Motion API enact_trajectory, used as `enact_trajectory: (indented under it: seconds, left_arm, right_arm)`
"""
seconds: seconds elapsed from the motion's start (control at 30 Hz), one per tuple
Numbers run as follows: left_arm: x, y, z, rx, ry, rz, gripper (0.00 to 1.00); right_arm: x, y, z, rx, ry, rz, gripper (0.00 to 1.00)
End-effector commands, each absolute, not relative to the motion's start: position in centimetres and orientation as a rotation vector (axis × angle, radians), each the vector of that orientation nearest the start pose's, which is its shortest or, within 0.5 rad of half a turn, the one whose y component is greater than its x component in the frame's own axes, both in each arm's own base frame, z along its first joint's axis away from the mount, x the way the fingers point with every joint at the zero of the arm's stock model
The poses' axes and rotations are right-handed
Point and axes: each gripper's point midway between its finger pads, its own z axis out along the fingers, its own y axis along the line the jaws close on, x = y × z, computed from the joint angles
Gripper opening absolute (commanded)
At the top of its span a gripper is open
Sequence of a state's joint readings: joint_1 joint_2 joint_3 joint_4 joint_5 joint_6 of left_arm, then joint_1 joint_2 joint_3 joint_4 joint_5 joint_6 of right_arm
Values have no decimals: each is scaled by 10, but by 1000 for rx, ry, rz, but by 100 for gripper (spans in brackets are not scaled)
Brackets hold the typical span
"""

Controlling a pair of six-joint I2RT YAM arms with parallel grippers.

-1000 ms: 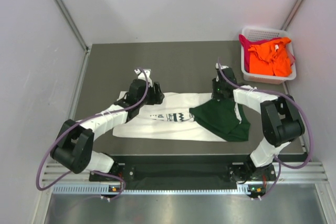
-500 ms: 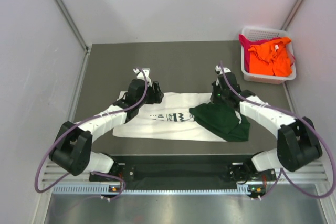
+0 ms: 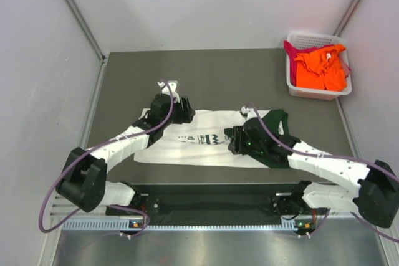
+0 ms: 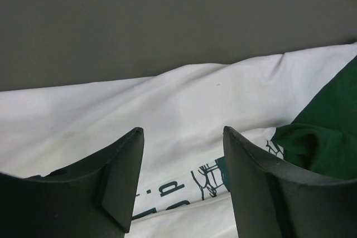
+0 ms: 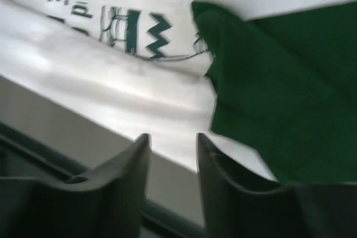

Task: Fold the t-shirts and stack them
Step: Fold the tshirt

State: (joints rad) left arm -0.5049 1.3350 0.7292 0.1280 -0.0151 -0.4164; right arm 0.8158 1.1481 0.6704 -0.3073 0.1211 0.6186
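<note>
Swinging in from the shirt's far right edge, the right gripper is now hovering over the middle of the white t-shirt, at the left edge of its dark green fold, while the left gripper is staying where it was, at the shirt's far left edge.

The t-shirt is lying spread across the near half of the table, its long side running left to right. Its printed lettering is facing up near the centre, and the green fold is covering its right part.

In the right wrist view the right fingers are standing a narrow gap apart and gripping nothing, with white cloth and the table's near edge showing between them. In the left wrist view the left fingers are standing wide apart over white cloth and holding nothing; whether they are touching the fabric cannot be told.

Well apart, a white lattice basket is sitting in the far right corner, holding a crumpled orange shirt and a magenta shirt.
</note>
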Motion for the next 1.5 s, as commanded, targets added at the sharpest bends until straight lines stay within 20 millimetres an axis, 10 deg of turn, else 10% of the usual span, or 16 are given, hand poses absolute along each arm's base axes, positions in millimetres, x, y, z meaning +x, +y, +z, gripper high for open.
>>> enact_trajectory:
  seconds: [0.0, 0.23, 0.67, 1.0, 1.47]
  left_arm:
    - [345, -220, 141, 118, 2070, -628, 63]
    - [337, -252, 133, 201, 2125, -667, 64]
    - [272, -361, 112, 114, 2353, -939, 61]
    - [262, -336, 124, 9, 2304, -914, 65]
    - [244, -353, 105, -56, 2336, -980, 61]
  right_arm:
    - [193, 240, 109, -71, 2365, 678, 50]
    - [213, 179, 154, 89, 2224, 450, 76]
    - [210, 80, 99, 701, 2300, 177, 52]
    - [203, 51, 94, 904, 2203, 126, 55]
    - [191, 45, 72, 952, 2215, 101, 48]
